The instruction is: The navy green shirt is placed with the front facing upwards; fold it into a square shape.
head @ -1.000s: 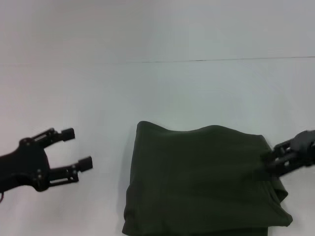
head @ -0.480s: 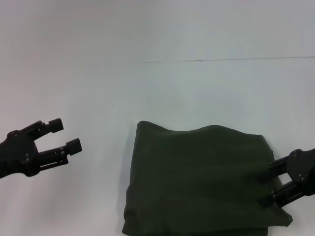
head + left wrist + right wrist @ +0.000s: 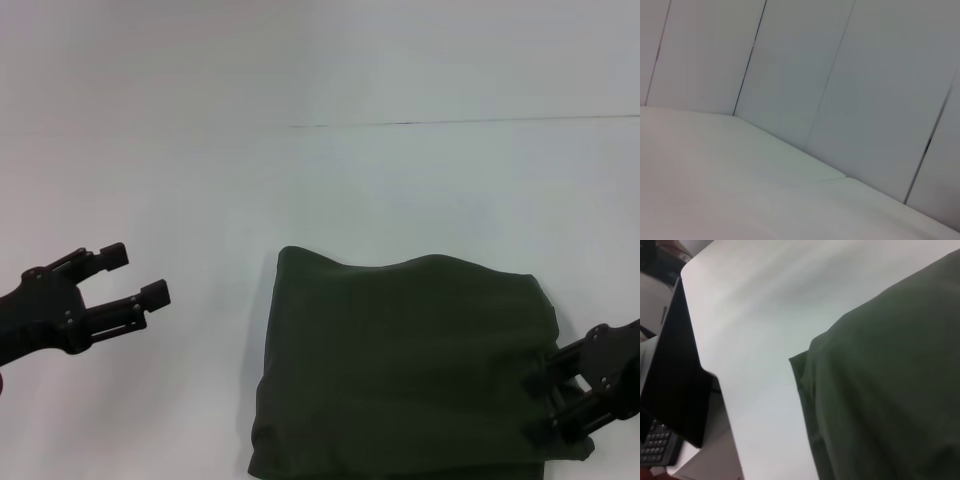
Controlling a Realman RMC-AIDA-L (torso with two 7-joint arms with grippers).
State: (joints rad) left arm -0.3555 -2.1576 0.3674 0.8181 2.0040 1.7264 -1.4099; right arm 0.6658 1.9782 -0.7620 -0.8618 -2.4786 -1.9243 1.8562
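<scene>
We see the navy green shirt (image 3: 405,370) folded into a rough square, flat on the white table (image 3: 320,190), near edge, right of centre | left gripper (image 3: 140,275) well left of it, fingers apart, holding nothing | right gripper (image 3: 553,397) at its right edge, fingers apart.

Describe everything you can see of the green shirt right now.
The navy green shirt is dark olive, soft matte cloth, already folded into a rough square lying flat on the white table, near the front edge and toward the robot's right. No lettering, collar or sleeves show. Its far edge bulges slightly; layered folds show at the right corner. The right claw sits open at that right edge, contact unclear. The left claw is open, well clear.
</scene>
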